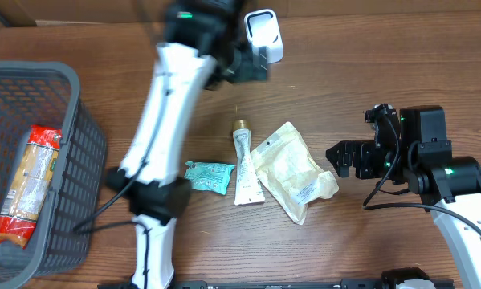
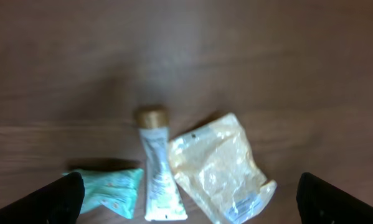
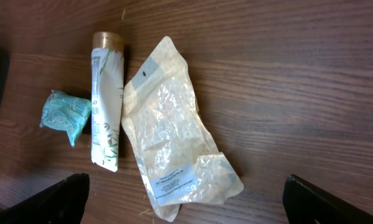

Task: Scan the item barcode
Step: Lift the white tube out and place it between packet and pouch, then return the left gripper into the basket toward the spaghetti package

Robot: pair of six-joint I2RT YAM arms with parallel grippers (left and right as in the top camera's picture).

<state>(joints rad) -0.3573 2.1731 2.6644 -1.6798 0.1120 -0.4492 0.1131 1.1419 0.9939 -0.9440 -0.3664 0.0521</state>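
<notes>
1. Recording left gripper point(image 2: 189, 186) with jaws spread wide and nothing between them; dark fingers point(image 2: 52, 200) showing only at the lower corners of the left wrist view.
2. Found left arm point(image 1: 164, 120) stretched far across the table point(image 1: 385, 72), blurred end just beside the white scanner point(image 1: 262, 34) at the far edge.
3. Logged right gripper point(image 3: 185, 180) likewise spread apart and empty, poised to the right of the items, apart from all of them.
4. Located three items lying flat mid-table, touched by neither gripper:
   - white tube point(image 1: 245, 170), gold cap point(image 1: 241, 125) pointing toward the scanner;
   - clear crinkled pouch point(image 1: 292, 168) on the tube's right, edge against the tube's side;
   - teal packet point(image 1: 208, 176) just beside the tube's lower end, on its left.
5. Noted white printed label point(image 1: 306, 193) near the pouch's lower end; print too small to read, barcode not confirmed.
6. Observed grey mesh basket point(image 1: 83, 160) at the table's left edge, holding a long red-and-yellow packet point(image 1: 27, 189).
</notes>
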